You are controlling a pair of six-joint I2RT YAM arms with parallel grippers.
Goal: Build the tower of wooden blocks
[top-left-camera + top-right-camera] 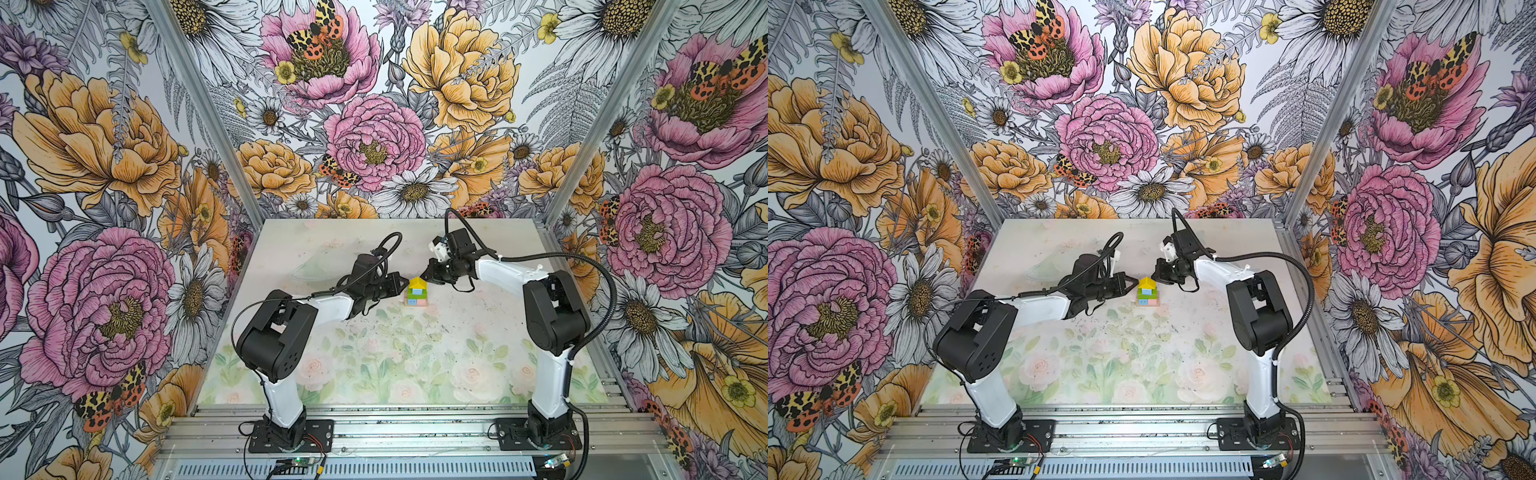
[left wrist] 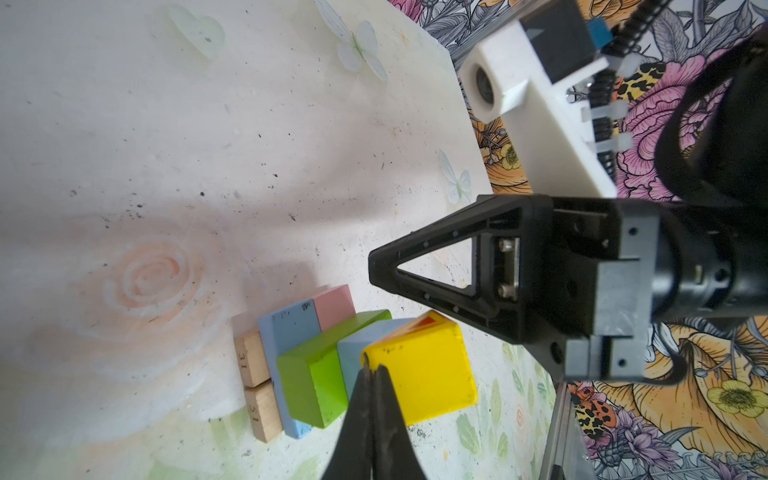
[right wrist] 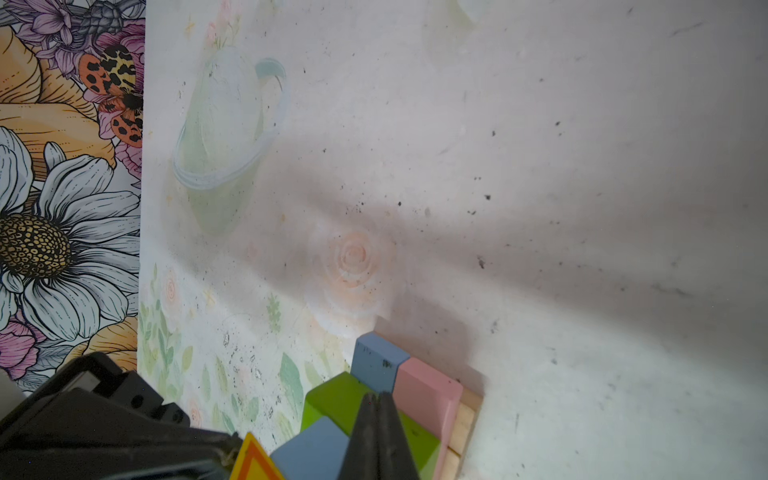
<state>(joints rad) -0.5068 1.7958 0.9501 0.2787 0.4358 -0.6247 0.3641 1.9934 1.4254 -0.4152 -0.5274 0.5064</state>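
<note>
The tower stands mid-table: two tan planks at the base, a light blue brick and a pink brick on them, then a green brick, a light blue cube and a yellow roof piece on top. My left gripper is shut and empty, its tip just left of the roof piece. On the tower's right, my right gripper hangs shut and empty above the green brick.
The table carries a pale flower-printed mat. Aluminium frame posts and floral walls close it in at the back and sides. Both arm bases sit on the metal rail at the front edge.
</note>
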